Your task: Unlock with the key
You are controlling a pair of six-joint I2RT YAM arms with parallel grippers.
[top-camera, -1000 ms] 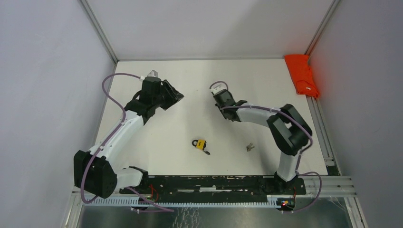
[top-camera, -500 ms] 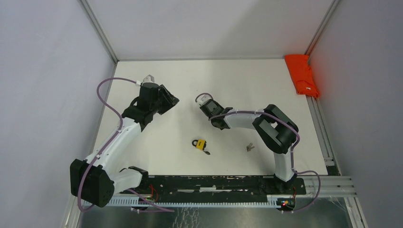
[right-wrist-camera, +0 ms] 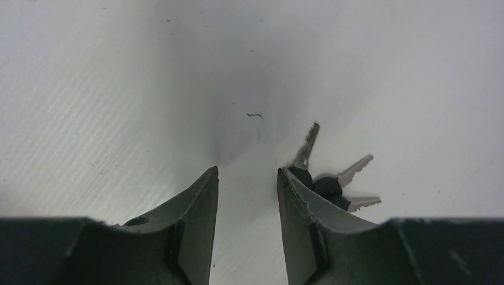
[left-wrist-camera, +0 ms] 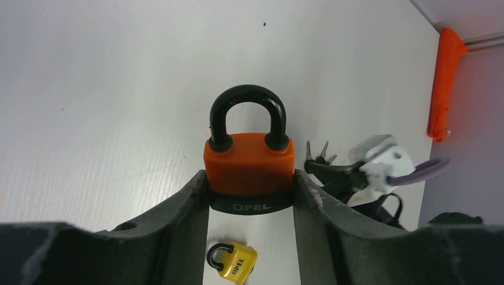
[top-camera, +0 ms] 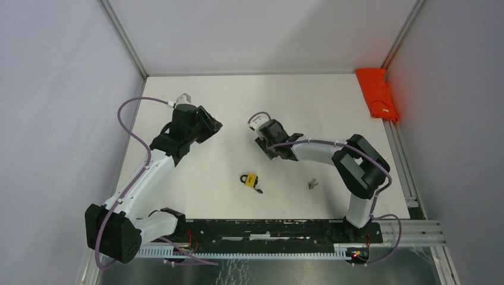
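Orange padlock point(left-wrist-camera: 249, 163) doesn't show from the top camera: the left hand point(top-camera: 208, 123) covers it. In the left wrist view its black OPEL base sits sunk between the fingers. Key bunch point(right-wrist-camera: 330, 178) is partly behind one finger of the right hand point(right-wrist-camera: 246, 172), heads half hidden, three blades showing. From above I can't pick the bunch out at all (too small, lost against the black arm).

White matte surface point(top-camera: 321, 101), pale grey walls point(top-camera: 59, 89) around it, aluminium rails point(top-camera: 122, 35) up the back corners. Orange cloth point(top-camera: 377, 94) lies at the far right edge. Yellow padlock point(top-camera: 251, 180) lies mid-surface, nearer the arm bases, with a dark bit at its lower end that is too small to identify. Small second key bunch point(top-camera: 311, 184) lies to its right, apart.

Left wrist view only: left hand clamped on the orange padlock's sides, shackle closed and pointing away, lock held above the surface, right hand and keys just beyond it. Right wrist view only: right hand's fingers parted, nothing between them. Keys sit just outside the finger at the right of that view; can't tell if they touch it.
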